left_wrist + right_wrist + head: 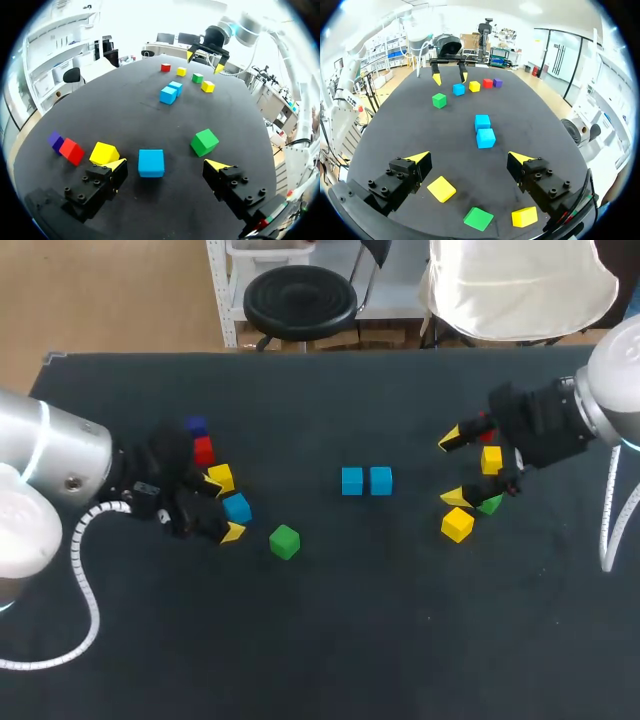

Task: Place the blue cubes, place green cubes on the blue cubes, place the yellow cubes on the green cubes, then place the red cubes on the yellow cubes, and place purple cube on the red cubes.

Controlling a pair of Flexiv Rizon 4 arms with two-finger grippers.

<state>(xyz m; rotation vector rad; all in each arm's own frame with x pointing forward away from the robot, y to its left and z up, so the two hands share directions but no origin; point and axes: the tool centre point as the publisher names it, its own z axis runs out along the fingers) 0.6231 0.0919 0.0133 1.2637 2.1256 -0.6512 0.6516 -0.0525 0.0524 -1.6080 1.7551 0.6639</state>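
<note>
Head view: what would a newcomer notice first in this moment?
A pair of blue cubes sits side by side at the table's middle. My left hand stands open around a third blue cube at the left. My right hand is open at the right, with a yellow cube beside it.

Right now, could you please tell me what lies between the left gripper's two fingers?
A blue cube sits between the open yellow tips of the left gripper, apparently touching neither; the left wrist view shows it most clearly.
</note>
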